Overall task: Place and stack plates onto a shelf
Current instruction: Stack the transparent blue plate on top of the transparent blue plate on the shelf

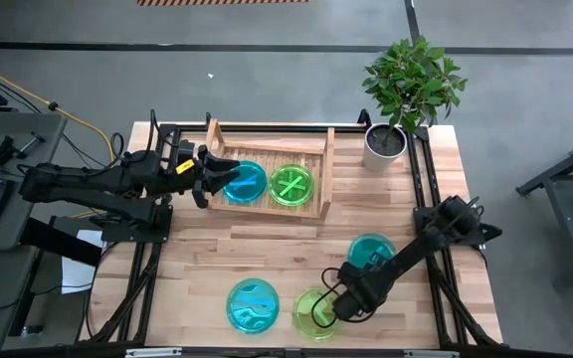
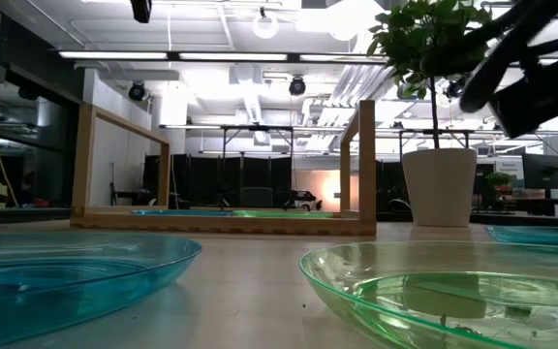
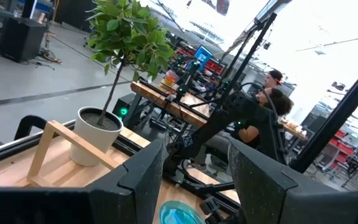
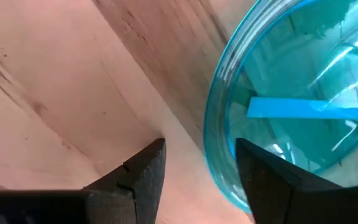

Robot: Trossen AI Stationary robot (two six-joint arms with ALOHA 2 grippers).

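Observation:
In the high view the wooden shelf (image 1: 267, 169) stands at the table's far side, with a cyan plate (image 1: 247, 184) and a green plate (image 1: 291, 185) lying side by side on its slats. My left gripper (image 1: 219, 175) hovers open at the shelf's left end, over the cyan plate's edge; it is also open in its wrist view (image 3: 194, 155). Three plates lie flat on the table near the front: cyan (image 1: 253, 304), green (image 1: 316, 311) and cyan (image 1: 371, 251). My right gripper (image 1: 324, 301) is open at the rim of the right-hand cyan plate. Its wrist view (image 4: 201, 149) shows bare wood and the cyan plate (image 4: 303, 106).
A potted plant (image 1: 386, 141) stands at the far right corner, beside the shelf's right rail (image 1: 328, 164). The black frame rails (image 1: 421, 179) run along the table's sides. Bare wood lies between the shelf and the front plates (image 1: 267, 244). People sit beyond the table (image 3: 272, 106).

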